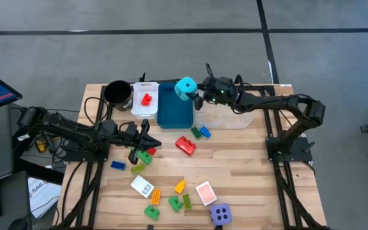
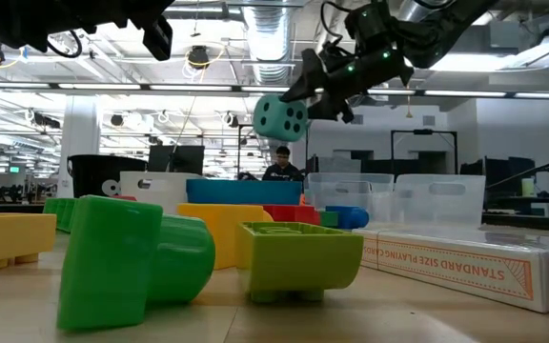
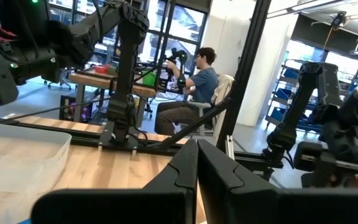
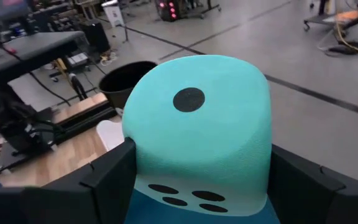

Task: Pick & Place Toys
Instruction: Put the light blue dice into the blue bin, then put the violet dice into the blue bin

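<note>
The cyan foam die (image 1: 185, 88) is held in the air by the right gripper (image 1: 197, 96), its two dark fingers (image 4: 107, 180) pressed against opposite sides of the die, one-dot face up in the right wrist view. From above, the die hangs over the far end of the blue tray (image 1: 174, 107); the low view shows it well clear of the tray's rim.

The blue tray sits near the bench's far edge, between a white tray (image 1: 144, 99) holding one red brick (image 1: 147, 99) and a clear tray (image 1: 229, 118) under the right arm. A black round cup (image 1: 117, 93) stands just beside the white tray, toward the far left corner.

On the bare wood near the blue tray's near end lie a larger red brick (image 1: 185, 145), a small green brick (image 1: 196, 133) and a blue brick (image 1: 204, 132). Toward the near edge are a purple foam die (image 1: 220, 213), a pink card (image 1: 205, 192), a white card (image 1: 142, 187), an orange brick (image 1: 180, 186) and several green bricks (image 1: 174, 204).

The left gripper (image 1: 147, 139) is held high at the left side of the bench, its fingers (image 3: 185, 174) closed together with nothing between them, from above just beside a green brick (image 1: 144, 157) and a lime brick (image 1: 137, 168); another blue brick (image 1: 118, 165) lies close by.
</note>
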Available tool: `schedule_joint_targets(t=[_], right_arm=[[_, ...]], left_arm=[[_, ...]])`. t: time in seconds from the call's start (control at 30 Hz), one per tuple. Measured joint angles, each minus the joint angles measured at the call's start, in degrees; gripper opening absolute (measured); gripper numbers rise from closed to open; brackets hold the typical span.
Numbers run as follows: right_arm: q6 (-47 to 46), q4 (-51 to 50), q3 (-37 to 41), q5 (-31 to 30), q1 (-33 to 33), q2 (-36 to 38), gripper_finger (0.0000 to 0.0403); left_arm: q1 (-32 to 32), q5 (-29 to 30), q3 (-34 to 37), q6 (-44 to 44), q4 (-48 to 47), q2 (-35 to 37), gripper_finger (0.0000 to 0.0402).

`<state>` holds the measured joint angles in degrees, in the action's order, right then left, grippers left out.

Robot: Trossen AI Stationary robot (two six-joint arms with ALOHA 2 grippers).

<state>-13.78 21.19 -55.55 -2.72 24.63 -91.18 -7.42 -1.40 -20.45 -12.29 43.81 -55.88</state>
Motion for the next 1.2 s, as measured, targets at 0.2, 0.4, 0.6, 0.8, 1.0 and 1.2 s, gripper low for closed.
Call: schedule_joint_targets(t=[0.2, 0.4, 0.6, 0.8, 1.0, 1.2], right_arm=[[0.4, -0.4, -0.8, 1.8, -0.2, -0.5, 0.0297], [0.5, -0.6, -5.2, 2.0, -0.2, -6.5, 0.0297], [2.0, -2.9, -12.7, 2.9, -0.1, -15.4, 0.0305], [3.8, -10.8, -20.8, 3.2, -0.2, -19.3, 0.0368], [3.9, -12.1, -23.4, 3.3, -0.2, -19.6, 0.0388], [3.9, -12.9, -23.4, 3.4, -0.7, -19.6, 0.0387]], left_arm=[[0.0, 0.0, 0.0, 0.0, 0.0, 0.0, 0.0000], [-0.1, 0.0, 0.0, -0.5, -0.1, 0.0, 0.0000], [-0.6, 0.0, 0.0, -0.6, -0.1, 0.0, 0.0000], [-0.7, 0.1, 0.0, -0.6, -0.1, 0.0, 0.0000], [-0.7, 0.0, 0.0, -0.6, -0.7, 0.0, 0.0000], [-0.9, 0.0, 0.0, -0.6, -1.7, 0.0, 0.0000]])
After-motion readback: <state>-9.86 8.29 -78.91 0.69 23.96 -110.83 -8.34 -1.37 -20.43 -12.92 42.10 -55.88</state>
